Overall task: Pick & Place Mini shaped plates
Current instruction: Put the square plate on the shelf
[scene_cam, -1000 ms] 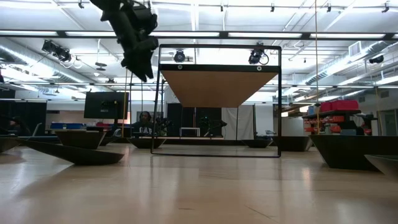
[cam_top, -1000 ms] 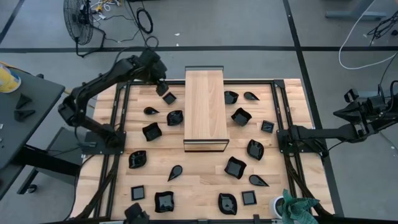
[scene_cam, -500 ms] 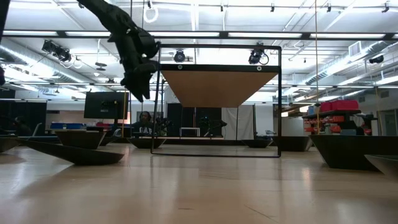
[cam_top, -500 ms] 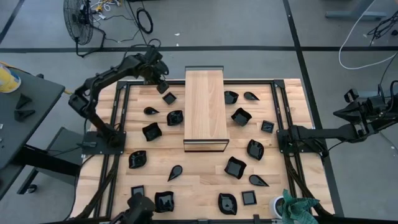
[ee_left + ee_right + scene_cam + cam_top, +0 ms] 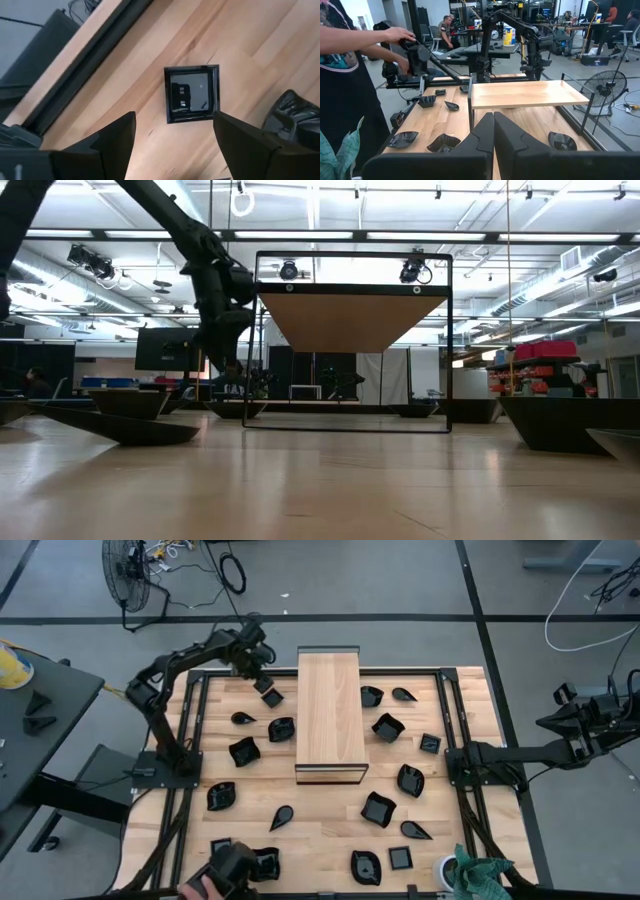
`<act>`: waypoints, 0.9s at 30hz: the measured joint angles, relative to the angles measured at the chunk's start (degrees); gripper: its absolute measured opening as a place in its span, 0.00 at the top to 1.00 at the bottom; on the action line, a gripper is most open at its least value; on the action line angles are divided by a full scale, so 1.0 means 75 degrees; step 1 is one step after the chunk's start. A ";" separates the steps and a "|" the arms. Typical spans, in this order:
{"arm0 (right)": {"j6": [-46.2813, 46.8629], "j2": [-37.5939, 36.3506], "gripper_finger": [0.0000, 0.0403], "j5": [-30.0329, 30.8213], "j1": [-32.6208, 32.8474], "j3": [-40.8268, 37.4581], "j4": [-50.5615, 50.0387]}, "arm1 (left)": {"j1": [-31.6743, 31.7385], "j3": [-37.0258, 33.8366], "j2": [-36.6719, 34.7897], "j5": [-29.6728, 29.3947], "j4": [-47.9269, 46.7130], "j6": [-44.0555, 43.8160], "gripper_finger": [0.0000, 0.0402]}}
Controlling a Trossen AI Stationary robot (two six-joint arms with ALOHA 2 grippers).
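Bright, even light came from ceiling strip lights (image 5: 330, 235). The pale worktop (image 5: 330, 825) showed soft shadows; a glossy square plate (image 5: 192, 93) mirrored glare, and the near fingers (image 5: 112, 145) were blurred.

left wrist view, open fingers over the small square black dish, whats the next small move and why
Probably lower the left gripper straight down. Its fingers are open, and the small square glossy black dish lies flat on the light wooden tabletop between and ahead of them, untouched. The right gripper waits shut, off to the side.
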 joint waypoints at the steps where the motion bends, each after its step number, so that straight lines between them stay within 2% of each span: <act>1: 0.0000 0.0000 0.97 0.0003 0.0000 -0.0002 0.0002 | 0.0002 0.0000 0.0070 0.0002 0.0000 -0.0012 0.33; 14: 0.0000 0.0000 0.97 0.0000 0.0000 -0.0002 0.0002 | 0.0113 0.0000 0.0918 0.0367 -0.0106 -0.0086 0.33; 27: 0.0000 0.0000 0.97 0.0000 0.0000 -0.0003 0.0001 | 0.0204 0.0000 0.1080 0.0370 0.0133 -0.0084 0.33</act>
